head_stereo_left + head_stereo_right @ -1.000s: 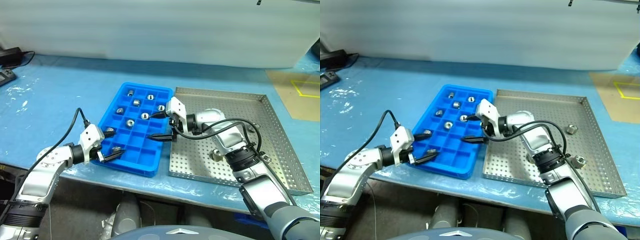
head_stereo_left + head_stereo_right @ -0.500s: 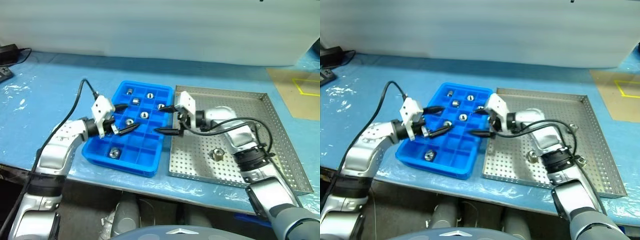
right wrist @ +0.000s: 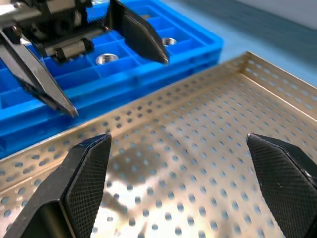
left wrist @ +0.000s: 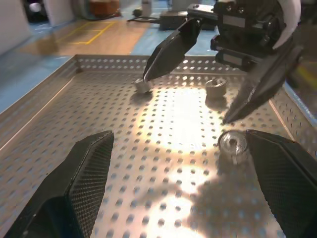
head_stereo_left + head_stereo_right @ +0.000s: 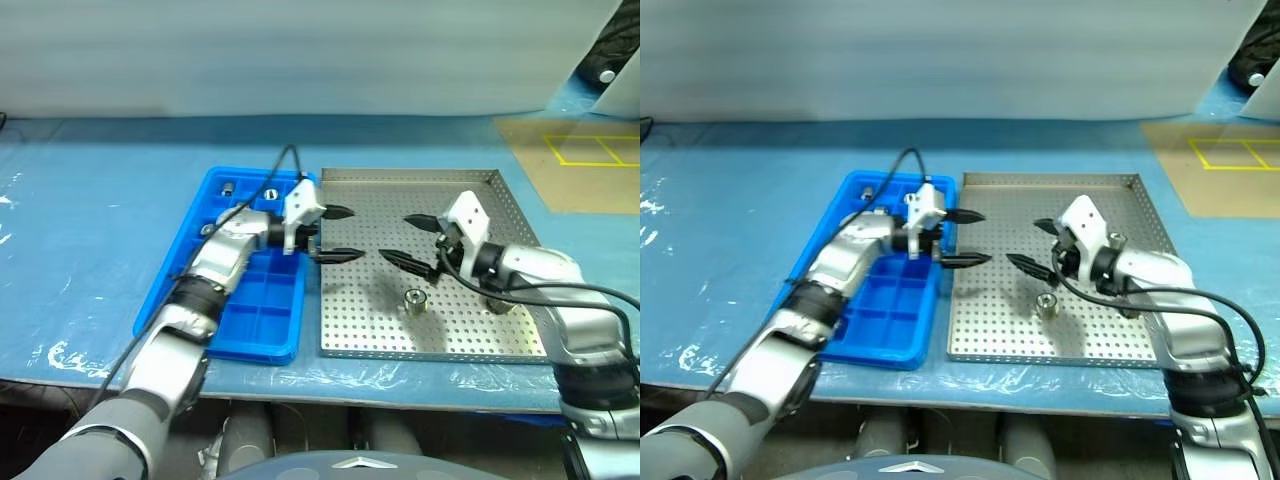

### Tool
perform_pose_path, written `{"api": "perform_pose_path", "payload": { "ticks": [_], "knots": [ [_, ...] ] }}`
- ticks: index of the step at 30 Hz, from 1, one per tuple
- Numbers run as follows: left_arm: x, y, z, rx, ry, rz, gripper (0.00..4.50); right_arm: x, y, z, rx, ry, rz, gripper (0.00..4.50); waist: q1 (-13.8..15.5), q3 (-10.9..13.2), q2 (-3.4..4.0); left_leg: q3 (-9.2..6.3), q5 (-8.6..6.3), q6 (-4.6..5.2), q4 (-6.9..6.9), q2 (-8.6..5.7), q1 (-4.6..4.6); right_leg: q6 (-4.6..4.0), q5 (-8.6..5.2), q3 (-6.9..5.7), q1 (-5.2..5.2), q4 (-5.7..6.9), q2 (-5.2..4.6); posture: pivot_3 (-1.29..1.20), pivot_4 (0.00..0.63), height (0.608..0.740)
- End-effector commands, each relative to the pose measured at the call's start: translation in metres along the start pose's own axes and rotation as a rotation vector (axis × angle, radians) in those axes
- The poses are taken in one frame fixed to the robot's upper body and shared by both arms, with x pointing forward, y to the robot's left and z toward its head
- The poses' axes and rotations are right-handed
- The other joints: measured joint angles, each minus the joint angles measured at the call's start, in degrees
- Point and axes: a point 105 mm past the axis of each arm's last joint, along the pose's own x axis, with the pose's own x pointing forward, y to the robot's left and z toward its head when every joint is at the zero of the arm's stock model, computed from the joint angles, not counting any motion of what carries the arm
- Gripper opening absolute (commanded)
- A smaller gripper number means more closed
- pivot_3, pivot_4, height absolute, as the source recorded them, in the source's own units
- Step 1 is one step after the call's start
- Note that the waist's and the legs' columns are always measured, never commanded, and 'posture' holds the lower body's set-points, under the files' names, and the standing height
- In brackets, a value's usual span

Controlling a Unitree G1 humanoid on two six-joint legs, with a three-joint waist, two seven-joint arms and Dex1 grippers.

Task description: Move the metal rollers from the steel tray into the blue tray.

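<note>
Nearest: a roller (image 5: 414,301) sits loose on the steel tray (image 5: 500,340) floor, upright, hole up, just below and between the two claws, a bit closer to the right claw (image 5: 408,243) tips. A second roller (image 5: 499,303) lies by the right wrist, partly hidden under the arm. The left wrist view has three rollers on the perforated floor: one (image 4: 233,144) near the right claw's lower fingertip, two further back, one of them (image 4: 216,88) beyond the right claw and the other (image 4: 143,86) under its upper finger.

Right claw: spread wide, empty, pointing across the tray toward the left claw (image 5: 338,234). Left claw: also spread wide, empty, reaching level over the steel tray's left rim, tips facing the right claw, the two nearly tip to tip.

Behind the left claw's arm: the blue tray (image 5: 165,305) on the counter (image 5: 80,230), touching or just beside the steel tray. Rollers already sit in its far compartments, e.g. (image 5: 270,194), (image 5: 228,188); the near compartments look empty.

Step in hand, as judged: pick the next roller off the steel tray. The near roller suits the left claw best. Tilt the tips down, straddle it with one finger on each side, and close on its round wall, not its top. It's smooth and short, so it could roll or skid on the holes; come straight down and squeeze slowly. Keep the right claw out of the path, or send it to a far roller. Drop into an empty near compartment.
</note>
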Motion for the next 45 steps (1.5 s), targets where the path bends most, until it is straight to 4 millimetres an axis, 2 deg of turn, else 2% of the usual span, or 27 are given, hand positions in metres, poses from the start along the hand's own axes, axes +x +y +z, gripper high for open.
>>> {"api": "perform_pose_path", "payload": {
  "ticks": [1, 7, 12, 21, 27, 30, 34, 35, 38, 41, 45],
  "knots": [
    [0.025, -0.008, -0.002, 0.016, 0.013, -0.111, 4.45, -0.022, 0.003, 0.015, -0.02, -0.046, -0.102, 4.5, -1.3, 0.0, 0.02, 0.0, -0.04, 0.06, 0.0, -0.01, 0.02, 0.01, 0.0, 0.03, 0.03, -0.06, -0.01, -0.58, 0.15, 0.74],
    [0.048, -0.025, -0.024, -0.008, 0.088, -0.224, 4.45, -0.047, 0.01, 0.007, 0.013, -0.013, -0.207, 4.5, -5.4, 0.0, 0.1, 0.05, -0.18, 0.29, 0.0, -0.05, 0.05, 0.09, 0.04, 0.15, 0.05, -0.35, 0.07, -0.68, 0.15, 0.74],
    [0.053, -0.035, -0.046, -0.034, 0.148, -0.242, 4.45, -0.061, 0.012, 0.003, 0.03, 0.013, -0.26, 4.5, -8.0, 0.1, 0.14, 0.04, -0.26, 0.39, 0.04, -0.06, -0.02, 0.3, -0.08, 0.14, 0.07, -0.46, 0.06, -0.7, 0.15, 0.74],
    [0.063, -0.04, -0.068, -0.044, 0.215, -0.167, 4.45, -0.065, 0.015, 0.0, 0.041, 0.025, -0.28, 4.5, -11.1, 0.2, 0.29, -0.04, -0.4, 0.61, 0.15, -0.21, -0.12, 0.61, -0.26, -0.02, 0.24, -0.63, -0.21, -0.71, 0.15, 0.74],
    [0.061, -0.039, -0.078, -0.047, 0.269, -0.137, 4.45, -0.065, 0.016, 0.0, 0.043, 0.029, -0.277, 4.5, -13.1, 0.3, 0.37, -0.15, -0.56, 0.88, 0.14, -0.5, -0.27, 0.81, -0.37, -0.2, 0.3, -0.79, -0.54, -0.71, 0.15, 0.74],
    [0.057, -0.042, -0.081, -0.055, 0.277, -0.162, 3.87, -0.063, 0.017, -0.001, 0.047, 0.031, -0.271, 4.5, -14.0, 0.3, 0.4, -0.24, -0.62, 0.98, 0.12, -0.54, -0.3, 0.81, -0.37, -0.35, 0.49, -1.04, -0.6, -0.71, 0.15, 0.74],
    [0.056, -0.037, -0.083, -0.027, 0.293, -0.127, 2.5, -0.062, 0.02, -0.003, 0.054, 0.034, -0.26, 4.5, -14.6, 0.3, 0.41, -0.28, -0.73, 1.15, 0.05, -0.71, -0.3, 0.77, -0.3, -0.4, 0.68, -1.39, -0.75, -0.7, 0.15, 0.74],
    [0.056, -0.037, -0.083, -0.029, 0.289, -0.125, 2.5, -0.061, 0.02, -0.003, 0.055, 0.034, -0.259, 4.5, -14.6, 0.3, 0.41, -0.28, -0.76, 1.2, 0.04, -0.76, -0.31, 0.61, -0.2, -0.4, 0.69, -1.42, -0.79, -0.7, 0.15, 0.74],
    [0.056, -0.038, -0.081, -0.046, 0.267, -0.129, 1.78, -0.06, 0.02, -0.003, 0.057, 0.035, -0.253, 4.5, -14.8, 0.3, 0.42, -0.28, -0.82, 1.3, 0.04, -0.86, -0.31, 0.57, -0.18, -0.4, 0.76, -1.51, -0.88, -0.69, 0.15, 0.74],
    [0.056, -0.031, -0.078, -0.034, 0.256, -0.083, 1.74, -0.058, 0.018, -0.002, 0.054, 0.035, -0.244, 4.5, -15.2, 0.3, 0.41, -0.28, -0.85, 1.34, 0.04, -0.92, -0.34, 0.57, -0.18, -0.4, 0.76, -1.54, -0.95, -0.67, 0.15, 0.74],
    [0.056, -0.019, -0.057, -0.011, 0.164, -0.044, 1.74, -0.056, 0.015, -0.001, 0.05, 0.032, -0.236, 4.5, -15.6, 0.5, 0.49, -0.3, -0.85, 1.35, 0.06, -1.0, -0.35, 0.6, -0.19, -0.41, 0.78, -1.54, -1.03, -0.65, 0.15, 0.74]
  ]
}}
